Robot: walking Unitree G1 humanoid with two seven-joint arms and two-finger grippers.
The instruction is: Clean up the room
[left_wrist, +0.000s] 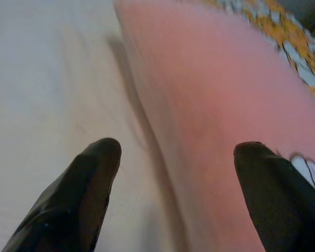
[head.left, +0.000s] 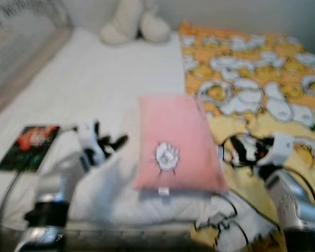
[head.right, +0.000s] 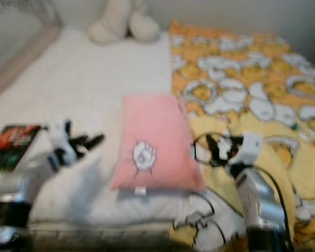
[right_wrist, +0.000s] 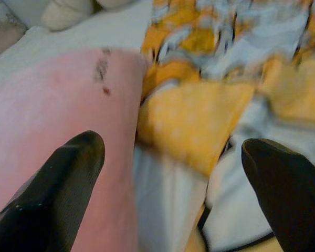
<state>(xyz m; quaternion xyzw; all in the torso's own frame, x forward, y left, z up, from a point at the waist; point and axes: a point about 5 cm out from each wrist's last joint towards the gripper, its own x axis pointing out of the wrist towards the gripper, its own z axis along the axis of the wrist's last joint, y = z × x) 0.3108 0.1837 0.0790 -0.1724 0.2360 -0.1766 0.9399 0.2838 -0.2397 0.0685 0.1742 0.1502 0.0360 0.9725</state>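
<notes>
**Bed tidy-up: barely started, pillow is still loose in the middle**

Going left to right. Far left on the white sheet (head.left: 94,79) there's a book or magazine (head.left: 29,147) with a dark cover, lying flat near the mattress edge, nobody touching it. Next, the left gripper (head.left: 113,143) hangs just beside the pink pillow (head.left: 173,144), fingers spread apart and holding nothing; in its wrist view one finger sits over the sheet and the other over the pillow's edge.

The pillow lies flat mid-bed, long axis running from the foot edge up toward the head of the bed, small tag end nearest the robot, cartoon print facing up.

On its other side the right gripper (head.left: 236,152) is also spread wide and empty, straddling the pillow's edge and the yellow cartoon duvet (head.left: 252,73), which looks bunched at the near corner. A cream plush toy (head.left: 134,23) sits at the head.

My read: nothing's gripped yet, so pillow, book and duvet are all left to do.
</notes>
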